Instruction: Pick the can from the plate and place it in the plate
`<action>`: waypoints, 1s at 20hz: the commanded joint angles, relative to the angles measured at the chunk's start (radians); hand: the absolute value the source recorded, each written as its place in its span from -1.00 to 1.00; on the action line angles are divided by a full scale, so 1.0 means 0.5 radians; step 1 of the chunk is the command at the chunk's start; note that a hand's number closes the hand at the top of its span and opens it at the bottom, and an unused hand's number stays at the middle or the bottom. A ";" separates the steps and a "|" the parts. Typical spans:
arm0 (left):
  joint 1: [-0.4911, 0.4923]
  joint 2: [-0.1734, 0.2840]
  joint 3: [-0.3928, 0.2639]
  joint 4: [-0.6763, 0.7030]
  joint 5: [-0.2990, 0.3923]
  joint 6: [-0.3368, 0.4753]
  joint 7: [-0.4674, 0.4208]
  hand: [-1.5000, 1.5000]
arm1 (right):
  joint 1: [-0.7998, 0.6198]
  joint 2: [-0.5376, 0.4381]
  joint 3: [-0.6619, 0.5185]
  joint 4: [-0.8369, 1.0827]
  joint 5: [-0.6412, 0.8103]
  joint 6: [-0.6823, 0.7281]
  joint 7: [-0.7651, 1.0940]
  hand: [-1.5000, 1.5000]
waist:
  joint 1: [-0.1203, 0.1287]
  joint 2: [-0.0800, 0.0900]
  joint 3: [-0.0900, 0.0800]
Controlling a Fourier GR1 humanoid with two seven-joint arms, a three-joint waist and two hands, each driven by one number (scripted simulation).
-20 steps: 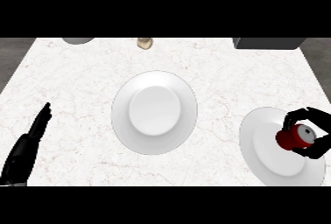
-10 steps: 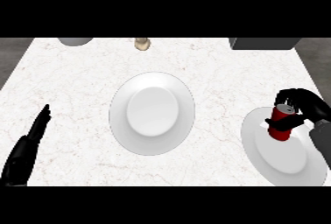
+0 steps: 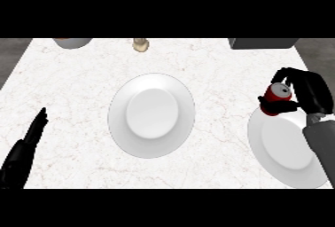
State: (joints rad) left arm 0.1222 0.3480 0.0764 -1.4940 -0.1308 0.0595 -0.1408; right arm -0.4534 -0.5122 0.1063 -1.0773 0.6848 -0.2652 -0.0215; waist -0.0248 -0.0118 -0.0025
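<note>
Beside the centre plate (image 3: 152, 115), off to its right, the right hand (image 3: 307, 91) curls its fingers and thumb round a red can (image 3: 277, 99) with a silver top. That can sits tilted over the upper-left rim of the right-hand plate (image 3: 288, 148). Left of the centre plate, the left hand (image 3: 26, 146) rests on the marbled desk (image 3: 78, 84), fingers straight and holding nothing.

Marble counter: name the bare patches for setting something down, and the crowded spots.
The white marble counter is bare between the white centre plate and the white right plate, and left of the centre plate up to the resting left robot hand. It is crowded at the right edge, where the right robot hand holds the red can.
</note>
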 commanded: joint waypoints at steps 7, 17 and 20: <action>-0.036 0.037 0.068 0.013 0.034 -0.060 0.033 0.00 | 0.231 0.143 0.200 -1.243 -0.142 0.282 0.284 1.00 | 0.011 0.006 0.002; -0.138 -0.072 0.032 0.116 -0.060 -0.029 -0.003 0.00 | -0.088 0.626 0.515 -1.419 0.088 0.524 0.873 1.00 | 0.056 0.023 0.004; -0.155 -0.086 0.007 0.099 -0.098 -0.012 0.015 0.00 | -0.383 0.865 0.586 -1.027 0.200 0.492 0.999 1.00 | 0.077 0.028 0.003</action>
State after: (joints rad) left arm 0.0751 0.3171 0.0766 -1.4872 -0.1632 0.0422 -0.1196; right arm -0.5534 -0.2022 0.3477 -1.7120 0.7246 -0.0017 0.4140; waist 0.0075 -0.0014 -0.0008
